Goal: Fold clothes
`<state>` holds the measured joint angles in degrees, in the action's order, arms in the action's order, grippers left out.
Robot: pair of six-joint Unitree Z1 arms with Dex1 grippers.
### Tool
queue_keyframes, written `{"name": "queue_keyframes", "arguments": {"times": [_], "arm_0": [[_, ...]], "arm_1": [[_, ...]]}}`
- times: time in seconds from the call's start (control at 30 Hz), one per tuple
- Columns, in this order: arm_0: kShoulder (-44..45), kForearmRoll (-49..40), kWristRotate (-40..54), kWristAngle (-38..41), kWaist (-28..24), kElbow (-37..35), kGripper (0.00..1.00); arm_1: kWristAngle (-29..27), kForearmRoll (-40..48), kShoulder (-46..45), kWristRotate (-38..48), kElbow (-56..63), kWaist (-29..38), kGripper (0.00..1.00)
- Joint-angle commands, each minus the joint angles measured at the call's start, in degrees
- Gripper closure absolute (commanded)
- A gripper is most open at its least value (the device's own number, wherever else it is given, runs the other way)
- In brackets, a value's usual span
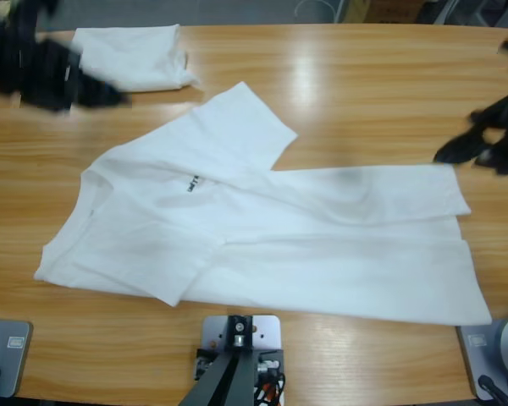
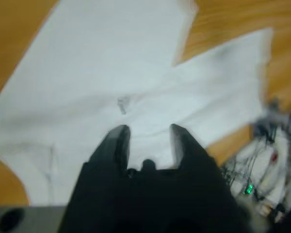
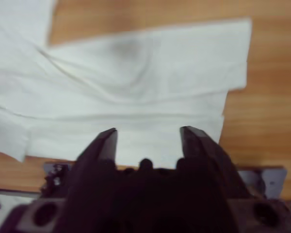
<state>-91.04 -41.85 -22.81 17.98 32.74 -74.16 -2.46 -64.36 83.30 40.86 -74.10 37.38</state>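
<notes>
Both our grippers, left (image 2: 149,132) and right (image 3: 148,133), hang above the spread T-shirt (image 1: 262,228) with jaws parted and empty; it lies mid-table (image 1: 364,76), one long side already folded inward; we judge each should pinch a hem corner cleanly; bare wood all round, except the folded bundle (image 1: 131,55) at the far corner.

I see a long wooden table (image 1: 356,76) carrying 2 white items: a T-shirt (image 1: 262,237) spread flat across its middle, partly folded lengthwise, and a folded bundle (image 1: 131,56) near the far left corner, apart from it.
</notes>
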Motion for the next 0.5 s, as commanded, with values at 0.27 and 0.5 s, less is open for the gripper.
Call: {"name": "queue_keyframes", "arguments": {"times": [0.27, 0.5], "arm_0": [[-45.05, -32.71, 22.25, 4.98, -7.01, -64.41, 0.238], [-56.94, -38.15, 15.26, -4.27, -5.50, -80.57, 0.256]], "arm_1": [[15.27, 19.69, -6.72, -18.41, 13.95, -23.67, 0.000], [20.21, 26.55, -3.23, -18.53, 19.03, -24.81, 0.007]]}}
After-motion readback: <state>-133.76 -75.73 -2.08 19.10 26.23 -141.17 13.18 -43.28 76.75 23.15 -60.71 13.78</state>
